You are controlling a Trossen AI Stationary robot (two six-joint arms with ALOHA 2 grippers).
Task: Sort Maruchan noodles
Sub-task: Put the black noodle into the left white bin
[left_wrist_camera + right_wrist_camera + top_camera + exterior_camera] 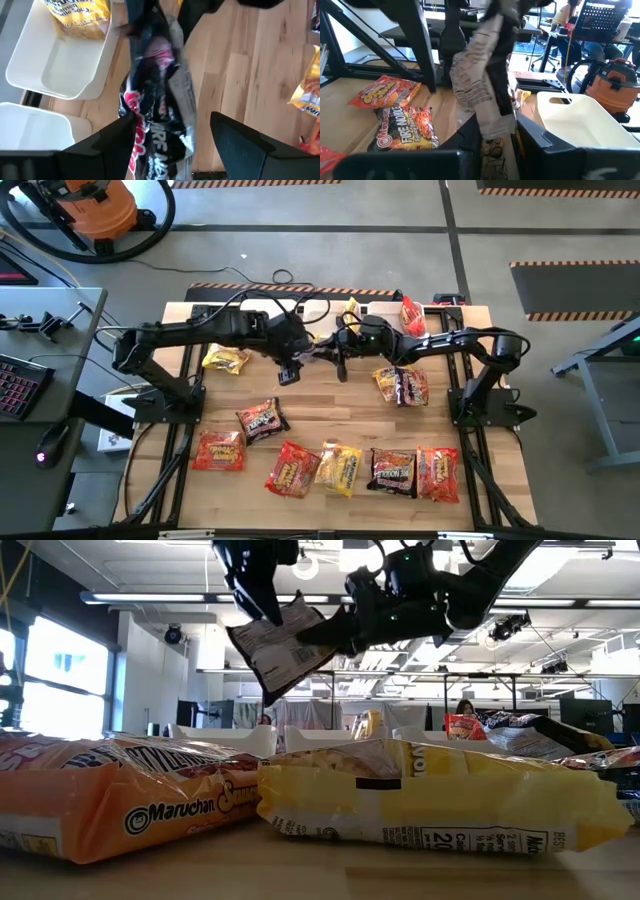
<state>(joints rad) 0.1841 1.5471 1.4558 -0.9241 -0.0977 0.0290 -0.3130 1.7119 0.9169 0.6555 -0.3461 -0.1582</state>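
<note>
Dark crinkly plastic noodle packet [160, 100] aloft near table's twelve o'clock, pinched at one edge by clenched right gripper [492, 125]; left gripper [172, 150] released, straddling it. Likely light, floppy, slippery; best held by sealed edge

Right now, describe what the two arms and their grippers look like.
Both arms are dark, near-black, jointed links with black cables looping along them, standing on black frame bases at the table's sides. The left gripper and right gripper each end in two flat, blocky black fingers. No markings are readable. Small green lights glow on one wrist in the low view.
</note>
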